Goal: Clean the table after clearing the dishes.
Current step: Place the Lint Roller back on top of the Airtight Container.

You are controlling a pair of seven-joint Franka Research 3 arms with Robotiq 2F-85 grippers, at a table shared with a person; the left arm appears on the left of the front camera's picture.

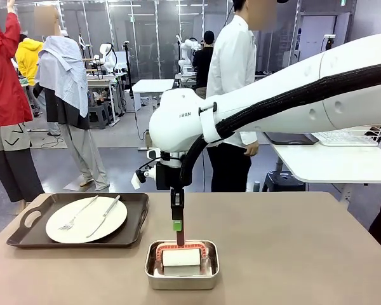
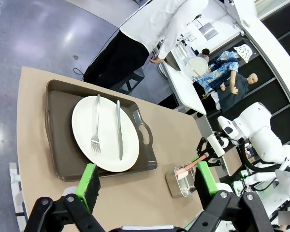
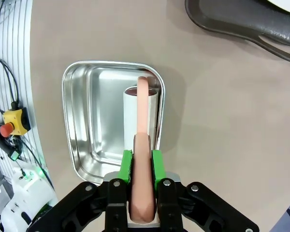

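Both right gripper (image 3: 141,157) jaws are clamping the pink handle (image 3: 142,111) of a white roller (image 3: 130,121) in a rectangular steel pan (image 3: 87,111) (left gripper (image 2: 145,176) gaping, empty).

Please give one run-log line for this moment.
right gripper: shut on roller handle, roller in steel pan | left gripper: open, above table | plate, fork, knife: on tray

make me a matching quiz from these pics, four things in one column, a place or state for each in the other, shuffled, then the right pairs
Things
1. round white dinner plate
2. white roller with a pink handle
3. right gripper
4. left gripper

Places or states
A. open, holding nothing
B. lying in the small rectangular steel pan
C. shut on the roller's handle
D. resting on the dark brown rectangular tray

Pairs: 1-D, 2-B, 3-C, 4-A
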